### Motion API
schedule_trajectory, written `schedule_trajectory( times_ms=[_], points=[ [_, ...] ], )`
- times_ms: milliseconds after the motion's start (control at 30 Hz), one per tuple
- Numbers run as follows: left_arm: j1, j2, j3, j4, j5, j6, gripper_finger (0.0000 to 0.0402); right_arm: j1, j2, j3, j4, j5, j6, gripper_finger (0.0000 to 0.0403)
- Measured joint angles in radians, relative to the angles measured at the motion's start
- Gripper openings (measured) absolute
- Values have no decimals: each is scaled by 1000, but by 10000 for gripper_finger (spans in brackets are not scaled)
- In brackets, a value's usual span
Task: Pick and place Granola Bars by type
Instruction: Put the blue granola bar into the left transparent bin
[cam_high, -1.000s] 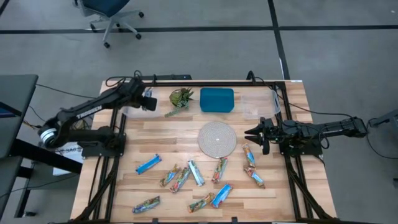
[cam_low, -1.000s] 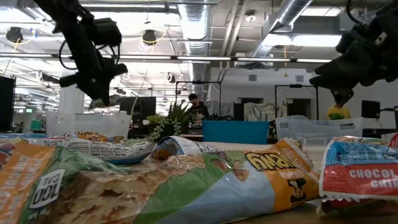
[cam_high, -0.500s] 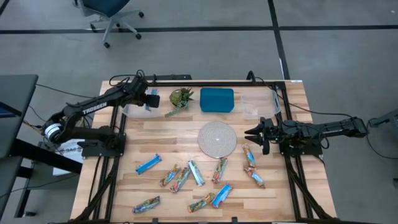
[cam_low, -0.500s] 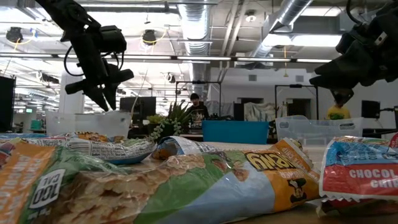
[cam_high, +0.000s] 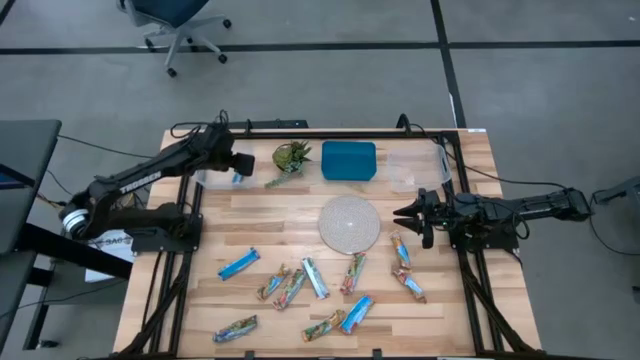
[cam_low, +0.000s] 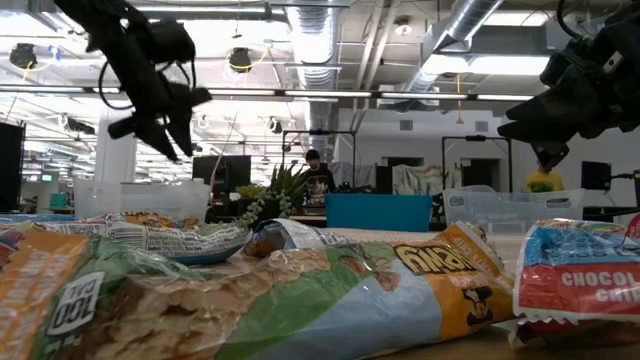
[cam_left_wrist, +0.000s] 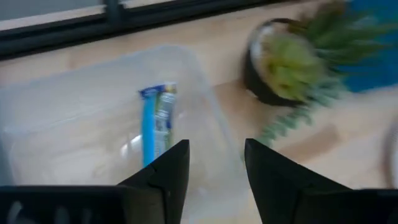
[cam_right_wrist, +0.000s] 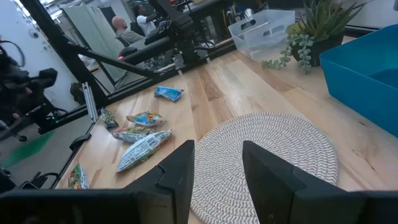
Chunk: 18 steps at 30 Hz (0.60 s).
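Blue bar (cam_left_wrist: 155, 124) in clear bin (cam_left_wrist: 74, 93), L gripper (cam_left_wrist: 214, 171) prob. just above, fingers apart.

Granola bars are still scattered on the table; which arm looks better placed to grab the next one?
Probably the right. The right gripper hangs open just by the bars at the table's right side, while the left gripper is open over the clear bin at the far edge.

Pale wooden plank table (cam_high: 250, 215), clear plastic bin (cam_left_wrist: 93, 130), glossy foil-wrapped Granola Bars (cam_high: 238, 264), rough woven mat (cam_high: 349, 223)

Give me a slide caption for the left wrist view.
Left tool open above a clear bin holding one blue bar, potted plant beside it.
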Motion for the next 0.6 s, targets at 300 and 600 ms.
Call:
schedule_trajectory(
  times_ms=[300,600],
  points=[
    [-246,-206,0,-183,183,25,132,0,0,0,0,0,0,127],
    [-578,-271,0,-365,216,-61,129,0,0,0,0,0,0,127]
  ],
)
